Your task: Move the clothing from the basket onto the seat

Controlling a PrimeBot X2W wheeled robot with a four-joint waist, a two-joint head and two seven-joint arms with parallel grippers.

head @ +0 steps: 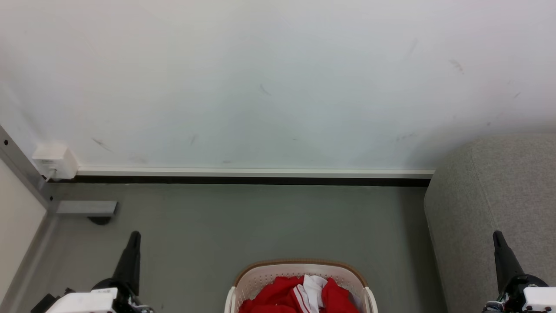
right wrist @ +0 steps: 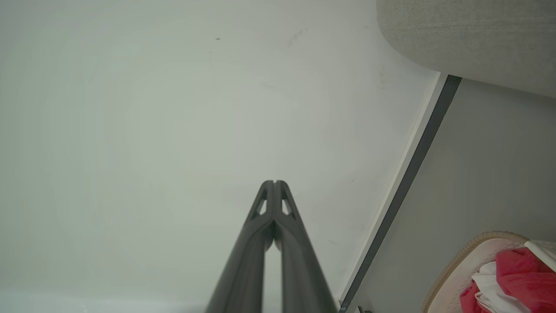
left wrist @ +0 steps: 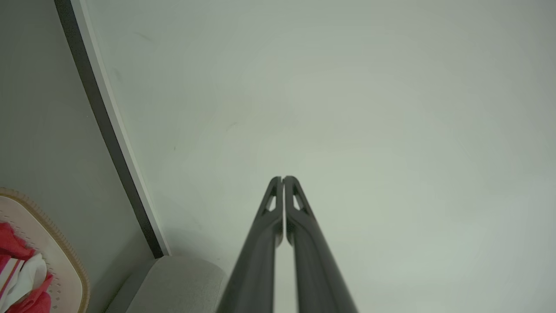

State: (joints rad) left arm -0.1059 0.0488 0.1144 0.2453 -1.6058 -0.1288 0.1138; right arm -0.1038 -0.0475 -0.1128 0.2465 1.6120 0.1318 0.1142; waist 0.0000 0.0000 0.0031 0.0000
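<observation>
Two dark, long-fingered grippers sit low in the head view, both clamped shut on nothing: the left gripper (head: 134,238) at lower left and the right gripper (head: 498,239) at lower right, fingers pointing up toward a pale, scuffed wall (head: 278,87). Between them, at the bottom edge, the basket (head: 299,263) — cream-white perforated plastic with a brown woven-look rim — stands on a grey floor (head: 243,221). Inside it lies the clothing (head: 278,298), bright red soft fabric with a white panel and striped trim; the heap is partly cut off, so I cannot tell how many garments there are. The seat (head: 499,187), a large grey upholstered sofa with rounded edges, stands near the basket on the robot's right. The task looks to be at its start — nothing is grasped. The next move likely calls for opening one gripper, reaching down into the basket and pinching a fold of red fabric.
</observation>
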